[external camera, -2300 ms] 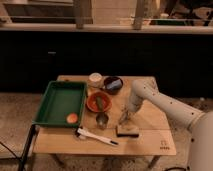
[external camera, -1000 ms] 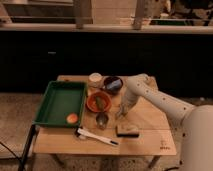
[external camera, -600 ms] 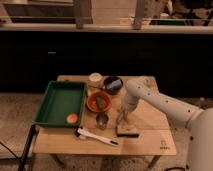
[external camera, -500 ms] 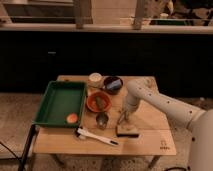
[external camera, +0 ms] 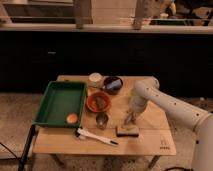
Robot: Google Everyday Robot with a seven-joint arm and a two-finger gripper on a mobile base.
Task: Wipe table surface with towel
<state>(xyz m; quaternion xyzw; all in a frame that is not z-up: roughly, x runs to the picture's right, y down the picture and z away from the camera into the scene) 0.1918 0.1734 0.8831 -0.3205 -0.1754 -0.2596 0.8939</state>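
A small grey-brown towel [external camera: 128, 131] lies flat on the wooden table [external camera: 150, 142], near the front middle. My gripper [external camera: 130, 120] points down from the white arm [external camera: 170, 104] and sits right above the towel, at or touching its top. The arm reaches in from the right.
A green tray [external camera: 59, 102] with an orange fruit [external camera: 72, 118] fills the table's left. An orange bowl [external camera: 98, 102], a dark bowl [external camera: 112, 84], a white cup [external camera: 95, 78], a metal cup [external camera: 102, 119] and a white-handled brush [external camera: 96, 136] lie left of the towel.
The gripper stayed low over the table and moved a little sideways. The towel has shifted only slightly.
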